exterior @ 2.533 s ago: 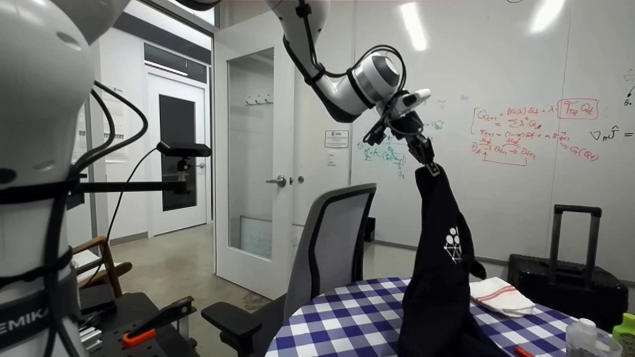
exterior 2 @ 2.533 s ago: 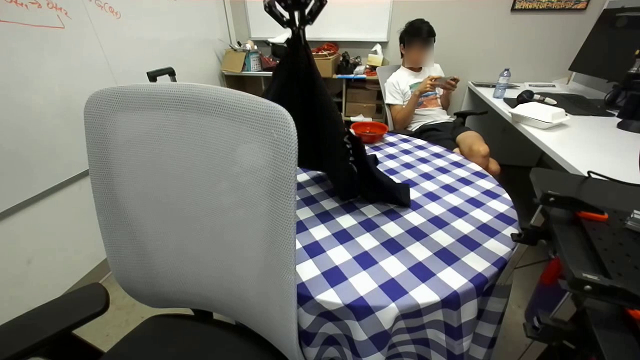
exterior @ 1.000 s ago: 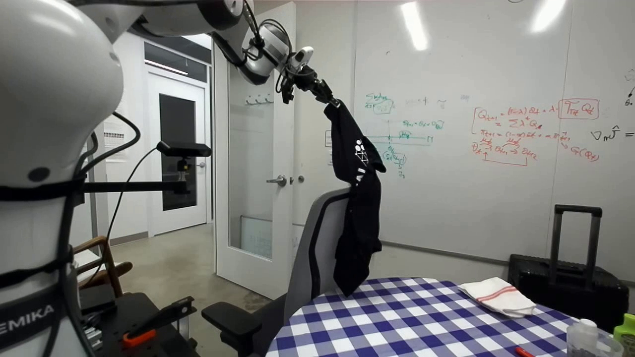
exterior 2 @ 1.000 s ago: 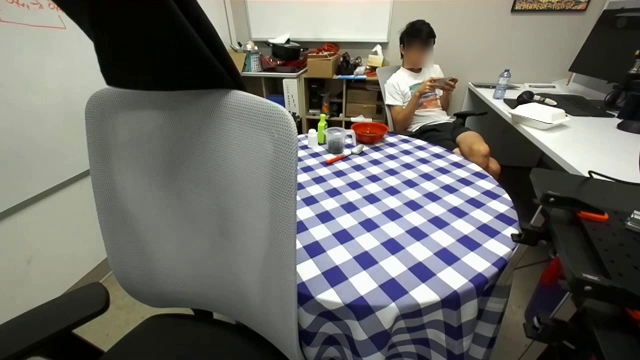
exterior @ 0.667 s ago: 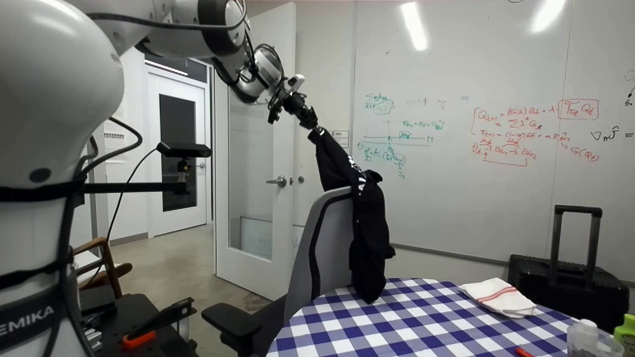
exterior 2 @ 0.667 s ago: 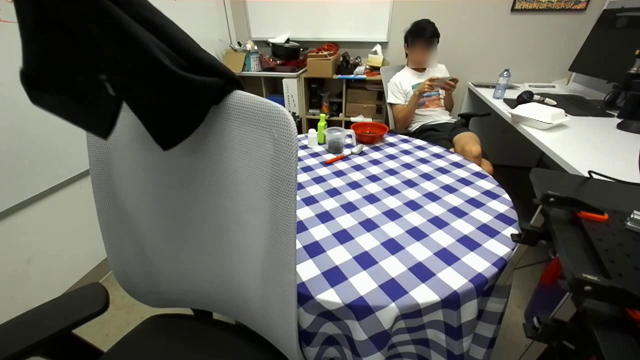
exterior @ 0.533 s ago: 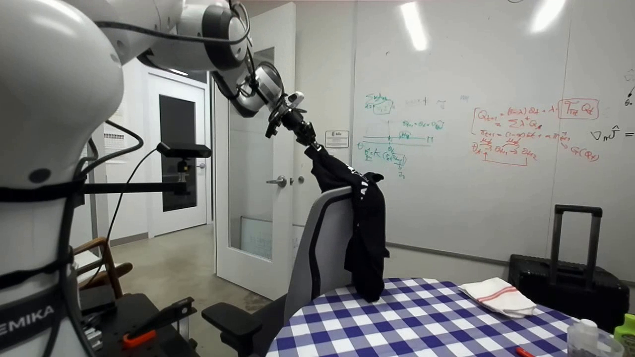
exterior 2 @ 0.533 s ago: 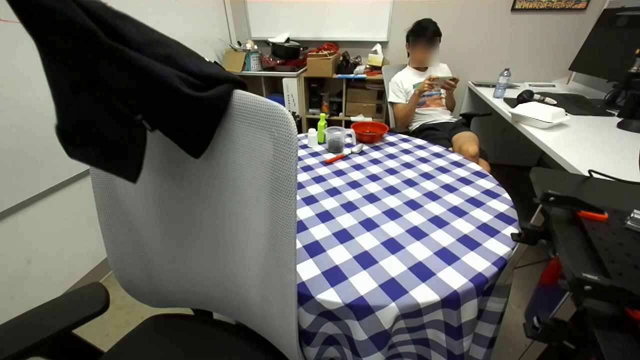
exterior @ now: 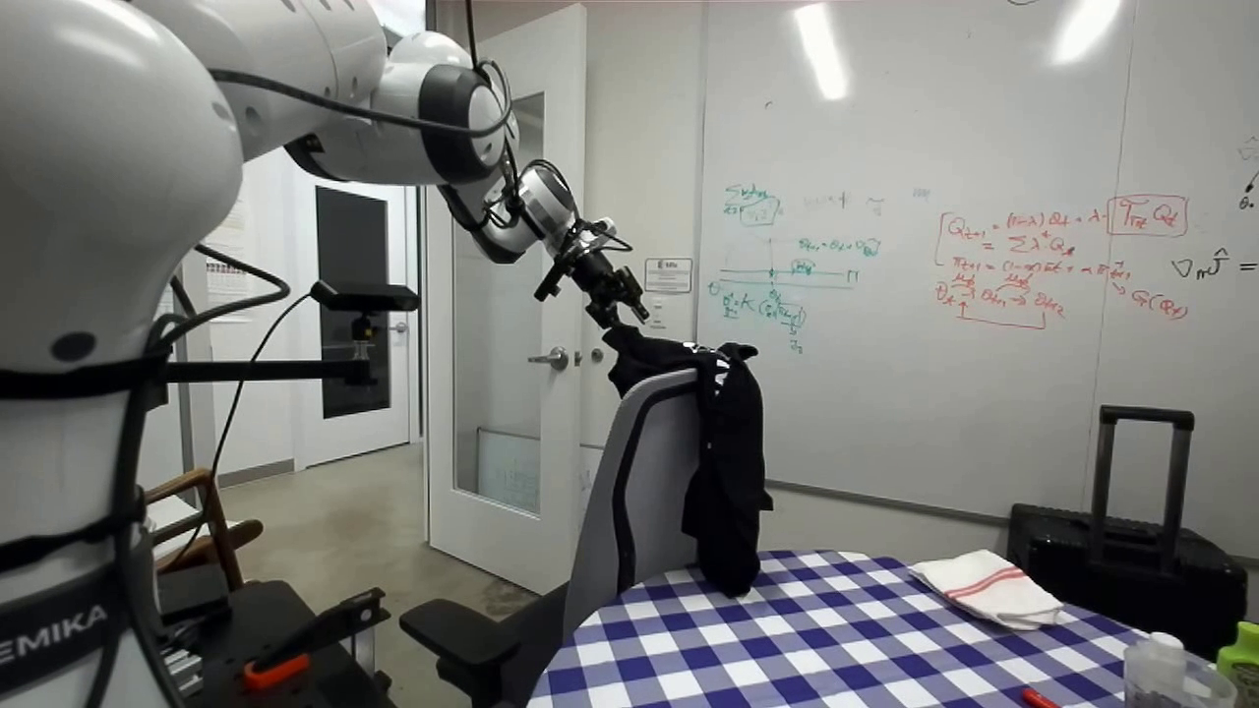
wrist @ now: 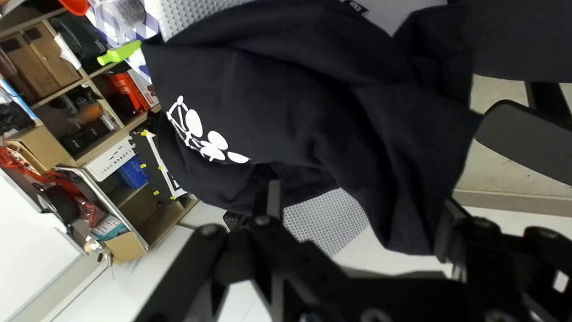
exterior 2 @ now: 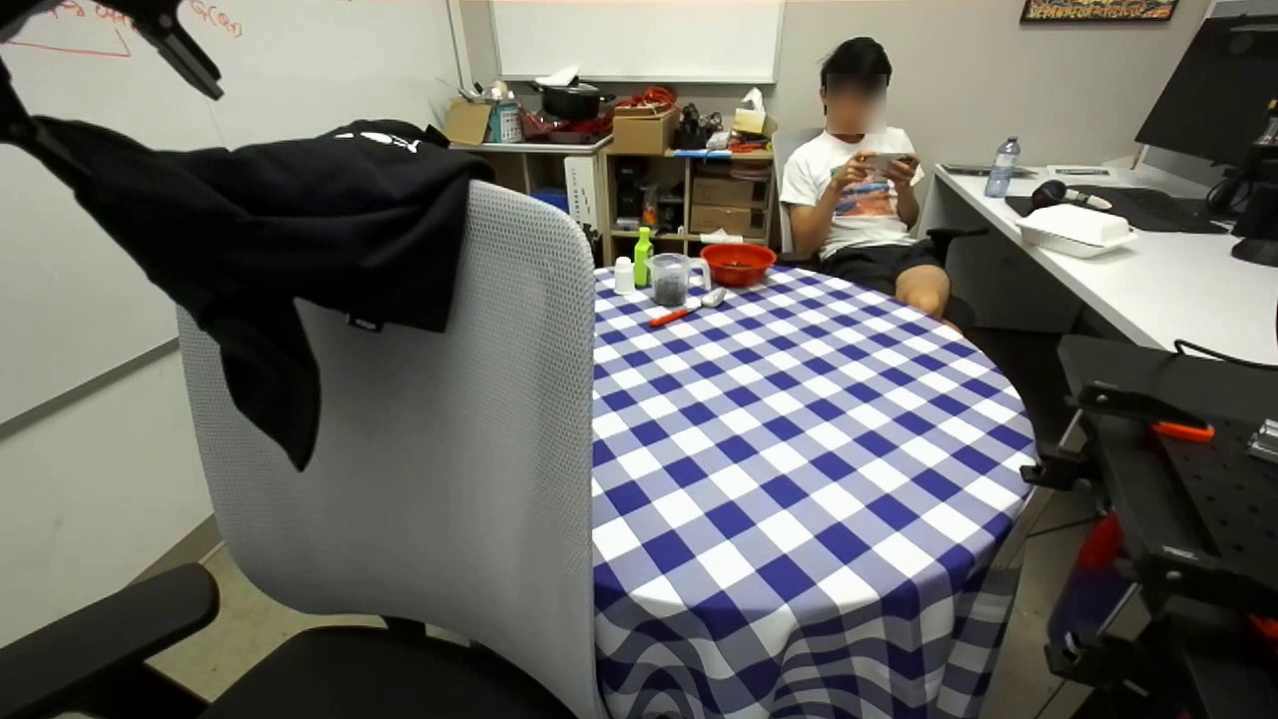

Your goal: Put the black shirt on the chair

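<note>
The black shirt [exterior: 728, 472] with a white print lies draped over the top of the grey mesh chair [exterior: 657, 492]. One part hangs down on the table side, and another falls over the other face of the backrest, as an exterior view shows the shirt [exterior 2: 329, 230] on the chair [exterior 2: 399, 449]. My gripper [exterior: 622, 320] is just above the chair top, its jaws spread wide. In the wrist view the shirt [wrist: 286, 98] spreads beyond the gripper [wrist: 357, 201]. A corner of cloth rests at the right-hand finger [wrist: 447, 232]; whether it touches I cannot tell.
A round table with a blue checked cloth [exterior: 679, 639] stands against the chair, bearing a striped white towel [exterior: 989, 588]. At its far side are a red bowl [exterior 2: 737, 264], a green bottle [exterior 2: 643, 257] and a measuring cup [exterior 2: 669, 285]. A person [exterior 2: 854, 190] sits beyond.
My gripper has carried the shirt from over the table to the chair, come down, and opened. The raised end of the shirt still sticks out from the chair top, up at one finger.
</note>
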Available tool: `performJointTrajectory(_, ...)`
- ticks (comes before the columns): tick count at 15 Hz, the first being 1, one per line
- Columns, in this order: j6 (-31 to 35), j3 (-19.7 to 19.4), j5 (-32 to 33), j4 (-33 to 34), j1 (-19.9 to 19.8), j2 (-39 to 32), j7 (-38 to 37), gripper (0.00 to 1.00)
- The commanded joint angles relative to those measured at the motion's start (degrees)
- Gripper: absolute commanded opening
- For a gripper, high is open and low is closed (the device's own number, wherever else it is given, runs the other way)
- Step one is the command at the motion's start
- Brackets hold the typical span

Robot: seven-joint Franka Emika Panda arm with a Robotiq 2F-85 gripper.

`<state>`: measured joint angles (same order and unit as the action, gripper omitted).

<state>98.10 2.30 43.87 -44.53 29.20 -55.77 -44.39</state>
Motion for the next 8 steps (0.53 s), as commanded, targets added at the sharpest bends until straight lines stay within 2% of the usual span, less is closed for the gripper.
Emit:
performJointTrajectory(1, -1.45, 2.51, -3.05, 4.12, -1.40, -0.86, 8.87, 0.99)
performJointTrajectory(5, -0.24, 6.42, -6.57, 3.26, -2.80, -0.89, 19.27, 1.00)
performJointTrajectory(8, -2.17, 8.80, -9.42, 2.47, -4.96, -0.18, 27.50, 1.00)
